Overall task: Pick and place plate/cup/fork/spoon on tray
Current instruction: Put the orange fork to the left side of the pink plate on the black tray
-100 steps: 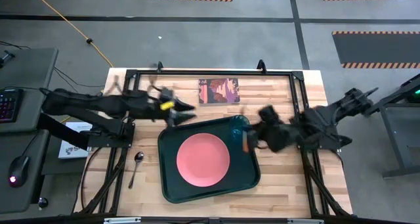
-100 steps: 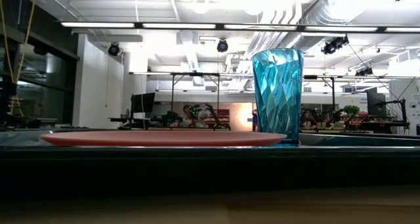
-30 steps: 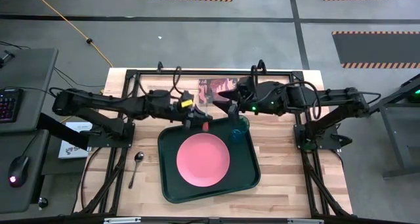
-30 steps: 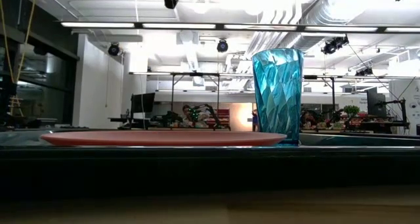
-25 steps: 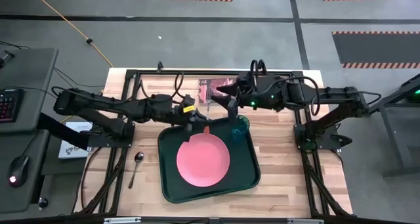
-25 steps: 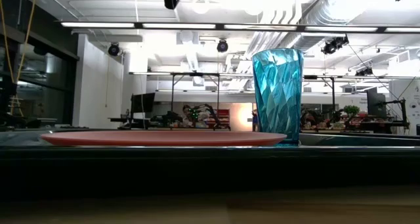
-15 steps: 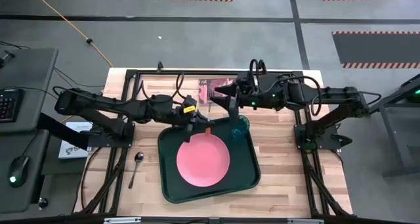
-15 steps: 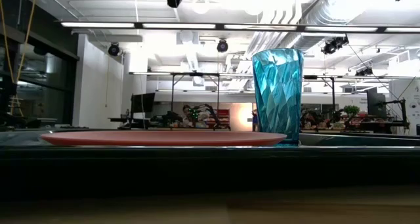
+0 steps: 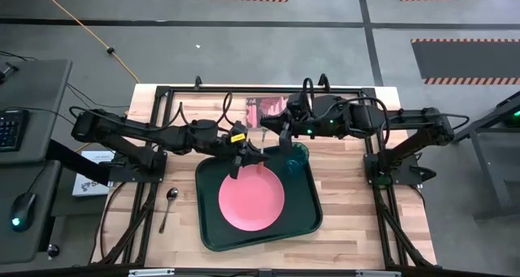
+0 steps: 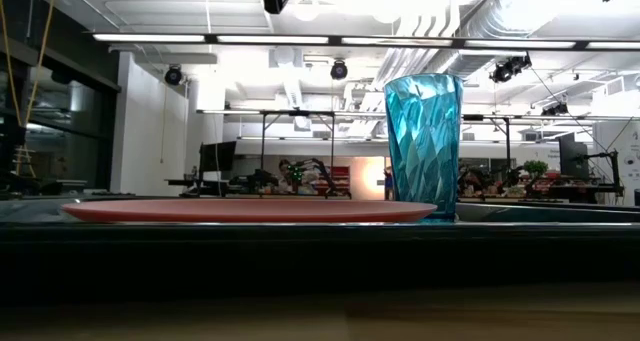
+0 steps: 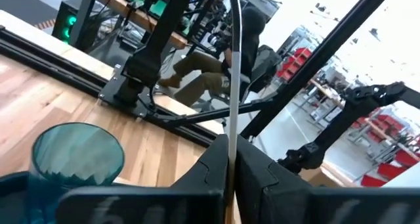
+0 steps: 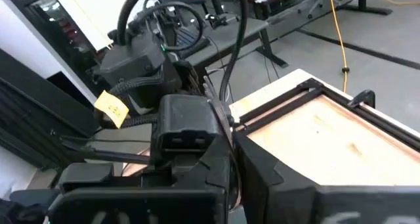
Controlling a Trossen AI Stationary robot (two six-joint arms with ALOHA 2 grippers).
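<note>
Pink plate lies centred on the dark green tray, the teal cup at its far right corner, the spoon on bare wood to the left. The left gripper hangs over the tray's far edge, fingers pinched on the fork — its orange handle pointing down over the plate. The right gripper sits closed on the fork's other end just behind. Lower the fork flat beside the plate, clear of the cup — then release.
</note>
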